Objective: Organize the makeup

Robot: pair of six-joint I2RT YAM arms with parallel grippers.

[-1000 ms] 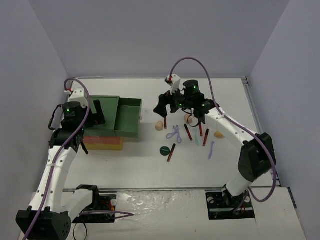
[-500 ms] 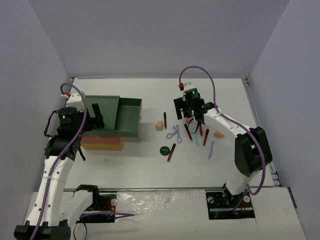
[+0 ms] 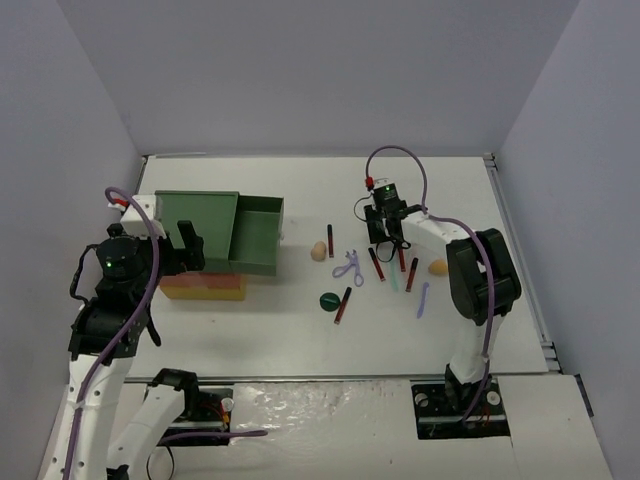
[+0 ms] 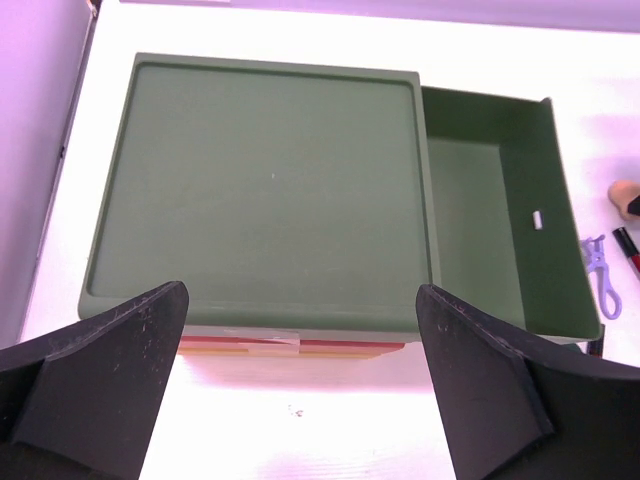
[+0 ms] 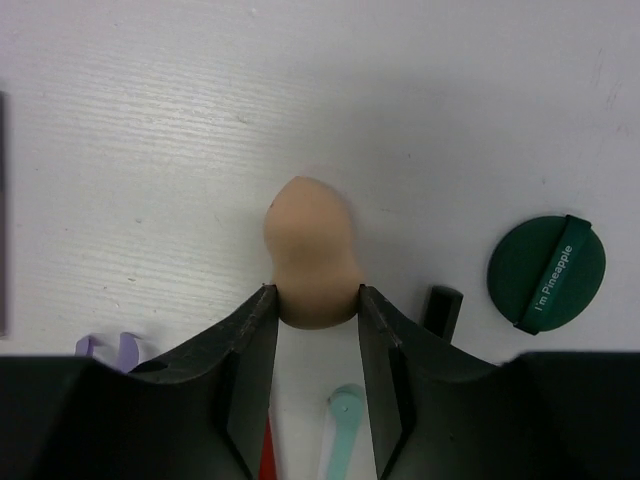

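On the right half of the table (image 3: 270, 320), your right gripper (image 5: 315, 300) grasps a peach sponge (image 5: 308, 255). Its two dark fingers (image 5: 255, 340) press against both sides of the sponge's wide end. The sponge lies on the white surface, its narrow tip pointing away from the wrist. A dark green disc (image 5: 546, 272) lies near it on one side, and the tip of a mint stick (image 5: 342, 420) shows just beside the fingers.

Your left gripper (image 4: 300, 295) hangs spread wide, holding nothing, above the lid of the green drawer box (image 4: 270, 190). The open drawer (image 4: 480, 200) stands pulled out on the side nearer the makeup and looks empty.

The step in hand appears to be picking up this sponge. Next, you likely need a gentle squeeze, since the sponge looks soft. Then lift straight up clear of the sticks, and carry it across to the open drawer. The other scattered pieces are not yet sorted.
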